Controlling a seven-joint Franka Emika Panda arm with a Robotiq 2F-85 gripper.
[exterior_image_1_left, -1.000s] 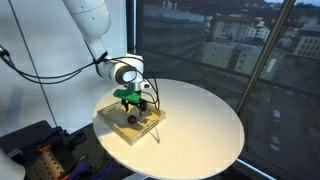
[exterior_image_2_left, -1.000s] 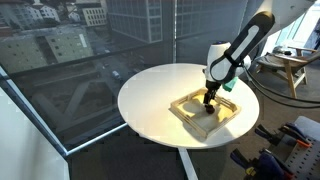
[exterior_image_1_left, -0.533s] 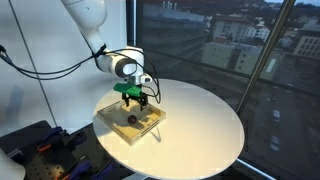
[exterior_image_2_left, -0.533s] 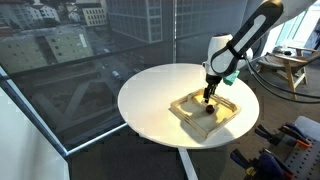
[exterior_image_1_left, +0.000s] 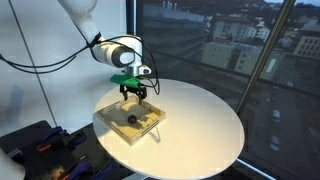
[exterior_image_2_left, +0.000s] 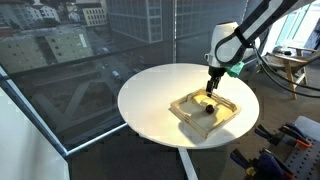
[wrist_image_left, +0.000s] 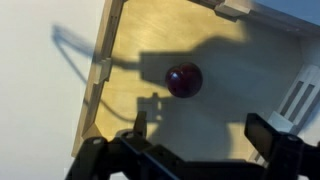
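Under wrist camera alone, ball (wrist_image_left: 184, 79) maroon

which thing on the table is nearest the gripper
The small dark red ball, lying loose inside the shallow wooden tray. It is the only round, dark thing there, just below the open gripper.

place: high-rise office or lab | evidence: floor-to-ceiling windows (exterior_image_1_left: 235, 45) over city rooftops; round white table (exterior_image_1_left: 210, 120)

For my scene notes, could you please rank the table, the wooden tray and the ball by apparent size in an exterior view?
1. table
2. wooden tray
3. ball
No two look alike in size.
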